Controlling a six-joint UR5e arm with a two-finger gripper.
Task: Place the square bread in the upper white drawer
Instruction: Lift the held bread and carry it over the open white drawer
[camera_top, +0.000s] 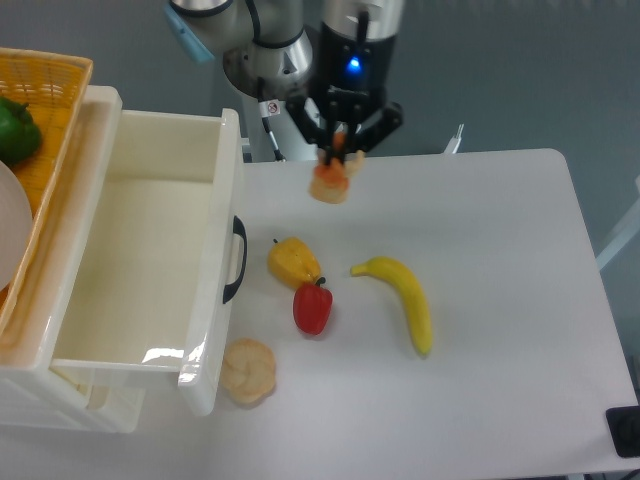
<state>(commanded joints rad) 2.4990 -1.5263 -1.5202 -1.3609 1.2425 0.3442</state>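
Observation:
The square bread (329, 184), pale tan with an orange-brown crust, hangs in my gripper (338, 152) above the far middle of the table. The gripper is shut on its top edge and holds it clear of the surface. The upper white drawer (150, 262) stands pulled open at the left, its black handle (235, 259) facing the table, and its inside is bare. The bread is to the right of the drawer's far right corner.
A yellow pepper (293, 261), a red pepper (312, 307) and a banana (404, 298) lie mid-table. A round scalloped bun (248, 371) lies by the drawer's front corner. An orange wicker basket (40, 150) with a green pepper (17, 129) sits at the far left.

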